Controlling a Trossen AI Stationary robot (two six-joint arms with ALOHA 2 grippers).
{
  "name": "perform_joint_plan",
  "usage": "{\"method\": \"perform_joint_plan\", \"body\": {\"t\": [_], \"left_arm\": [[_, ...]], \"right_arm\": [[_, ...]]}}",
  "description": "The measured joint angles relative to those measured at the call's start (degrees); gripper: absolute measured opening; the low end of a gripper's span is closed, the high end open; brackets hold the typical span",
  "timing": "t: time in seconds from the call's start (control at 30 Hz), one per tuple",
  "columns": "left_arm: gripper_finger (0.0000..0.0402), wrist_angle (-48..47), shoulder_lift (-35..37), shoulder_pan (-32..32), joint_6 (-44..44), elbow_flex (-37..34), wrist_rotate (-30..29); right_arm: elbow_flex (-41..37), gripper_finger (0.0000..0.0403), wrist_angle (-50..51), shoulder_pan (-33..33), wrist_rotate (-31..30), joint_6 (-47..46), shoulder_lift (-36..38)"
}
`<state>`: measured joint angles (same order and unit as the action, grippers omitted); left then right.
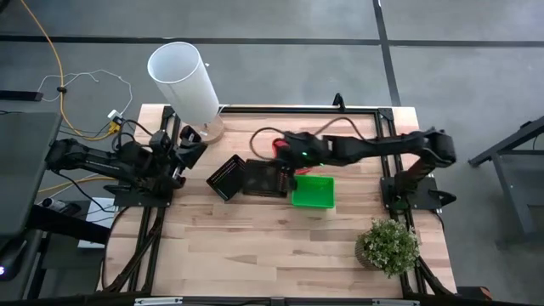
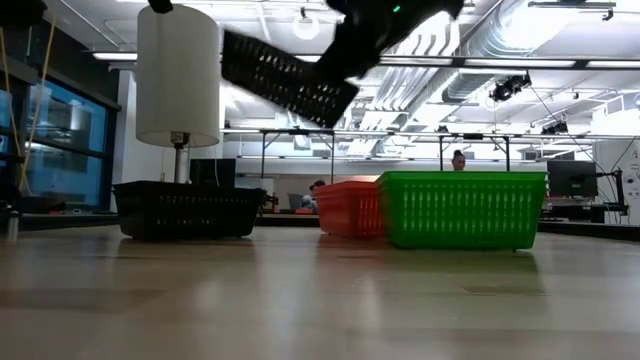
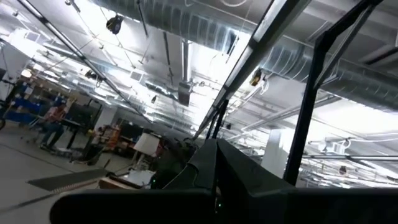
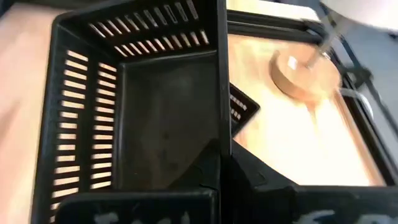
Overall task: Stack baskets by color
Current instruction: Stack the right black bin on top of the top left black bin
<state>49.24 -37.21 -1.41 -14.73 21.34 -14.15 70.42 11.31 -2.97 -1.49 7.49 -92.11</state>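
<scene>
My right gripper [image 1: 286,167] reaches from the table's right to its middle and is shut on a black basket [image 2: 285,75], which hangs in the air. A second black basket [image 1: 225,177] rests on the table just to its left. A green basket [image 1: 313,192] stands on the table on the near side of the arm. A red basket [image 2: 350,208] stands behind the green one, mostly hidden under the arm in the high view. My left gripper [image 1: 189,153] is shut and holds nothing; it waits at the left edge, pointing upward. My right gripper pinches one side wall of the black basket at its rim [image 4: 221,134], one finger inside the basket and one outside. The fingers come from the table's right, slanting down. The basket is lifted clear of the table and hangs tilted, its open side toward the wrist camera.
A tall white cylinder [image 1: 183,76] on a round wooden foot [image 4: 305,74] stands at the far left. A small potted plant [image 1: 388,245] sits at the near right corner. The near half of the wooden table [image 1: 255,255] is bare. People show in the room beyond.
</scene>
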Motion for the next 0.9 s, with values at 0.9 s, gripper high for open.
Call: {"method": "perform_joint_plan", "body": {"t": [0.9], "left_arm": [[0.0,-0.1,0.0,-0.1,-3.1,0.0,0.0]], "right_arm": [[29.5,0.0,7.7,-2.6,5.0,41.2,-24.9]]}}
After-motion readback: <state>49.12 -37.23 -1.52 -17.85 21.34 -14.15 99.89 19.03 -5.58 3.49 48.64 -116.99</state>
